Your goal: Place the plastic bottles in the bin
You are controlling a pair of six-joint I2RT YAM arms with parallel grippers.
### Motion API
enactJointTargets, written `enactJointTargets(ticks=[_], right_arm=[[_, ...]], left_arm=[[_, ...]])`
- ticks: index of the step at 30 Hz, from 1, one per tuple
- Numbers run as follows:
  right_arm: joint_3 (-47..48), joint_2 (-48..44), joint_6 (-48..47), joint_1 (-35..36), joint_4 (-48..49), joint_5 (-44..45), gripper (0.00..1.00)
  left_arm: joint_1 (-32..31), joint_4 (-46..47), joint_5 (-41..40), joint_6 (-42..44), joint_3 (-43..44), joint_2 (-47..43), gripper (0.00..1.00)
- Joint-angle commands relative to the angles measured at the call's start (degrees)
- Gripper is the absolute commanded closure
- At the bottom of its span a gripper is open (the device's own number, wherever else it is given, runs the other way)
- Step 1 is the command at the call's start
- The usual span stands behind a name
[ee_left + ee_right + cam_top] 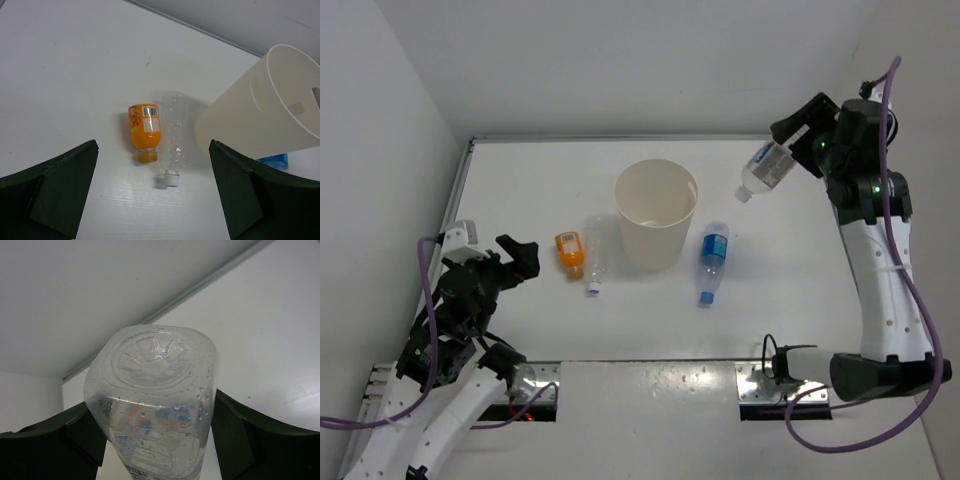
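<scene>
Left of the cream-white round tapered plastic bin (657,228), a short orange plastic bottle (570,251) and a clear white-capped plastic bottle (595,262) lie side by side (hardly any gap); bare white table (520,180) lies beyond the orange one.

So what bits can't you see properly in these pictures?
- The blue bottle: in the left wrist view it is nearly all hidden behind the bin.
- The held bottle: the right wrist view shows only its base and part of its body, and the cap end is cut off by the bottom edge.
- The orange bottle: in the top view its label words are too small to read.
- The bin's floor: in the left wrist view it is hidden by the bin's own wall.
</scene>
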Motion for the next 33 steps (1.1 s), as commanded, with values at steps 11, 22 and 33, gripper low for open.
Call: enactJointTargets(ticks=[11,22,33], right_arm=[[14.8,14.26,0.18,16.77,6.05,0.63,1.0],[13.68,20.07,-2.38,31.02,6.22,12.23,0.92],[14.64,24.65,-4.4,34.89,2.33,17.44,0.34]], left_arm=[[-0.65,2.17,0.28,0.13,-0.13,0.53,0.0],[-0.65,2.17,0.28,0.13,-0.13,1.06,0.0],[-0.65,2.69,0.81,0.13,-0.66,1.06,0.0]])
